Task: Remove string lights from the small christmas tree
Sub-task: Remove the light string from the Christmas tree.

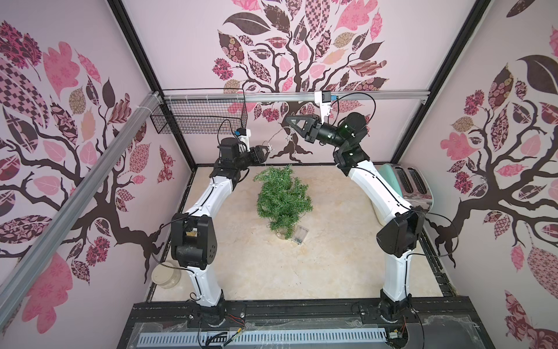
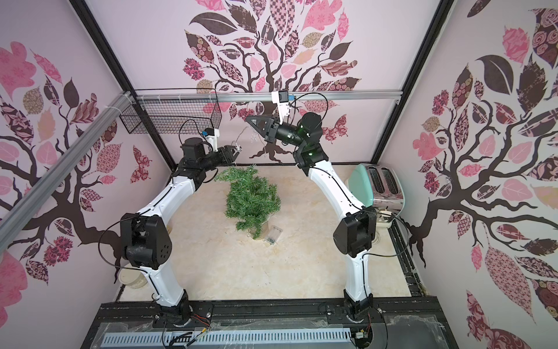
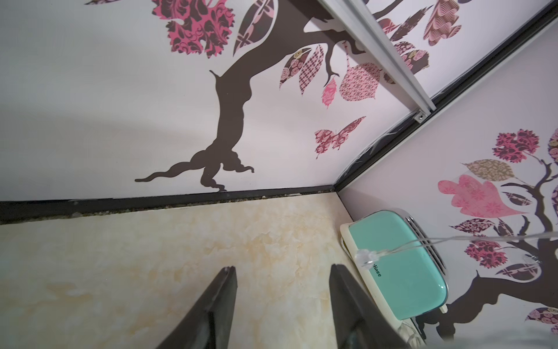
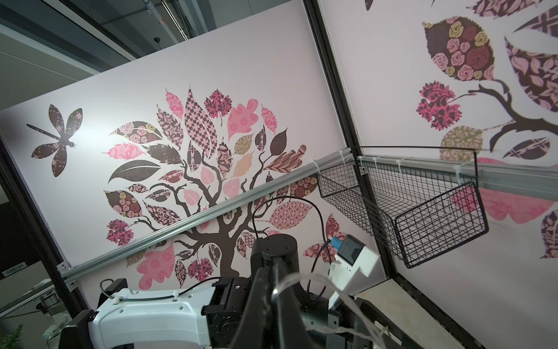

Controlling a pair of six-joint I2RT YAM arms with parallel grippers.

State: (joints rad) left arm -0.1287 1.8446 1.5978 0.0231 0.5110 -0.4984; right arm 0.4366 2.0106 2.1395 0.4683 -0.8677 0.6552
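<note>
The small christmas tree (image 1: pixel 283 199) (image 2: pixel 252 199) stands mid-table, green and bushy. A clear battery box (image 1: pixel 299 235) (image 2: pixel 273 234) lies by its base. The string lights (image 1: pixel 288 138) (image 2: pixel 252 137) hang in the air above the treetop, stretched between both arms. My right gripper (image 1: pixel 286 119) (image 2: pixel 248 118) (image 4: pixel 271 273) is raised near the back wall, shut on the thin wire (image 4: pixel 347 299). My left gripper (image 1: pixel 266 152) (image 2: pixel 236 149) (image 3: pixel 282 267) is open with nothing between its fingers. A clear bulb (image 3: pixel 367 256) hangs just outside one finger.
A mint and chrome toaster (image 1: pixel 404 184) (image 3: pixel 398 266) sits at the table's right edge, behind the right arm. A black wire basket (image 1: pixel 199 117) (image 4: pixel 422 211) hangs on the rail at the back left. A round tan container (image 1: pixel 164 276) stands at the front left.
</note>
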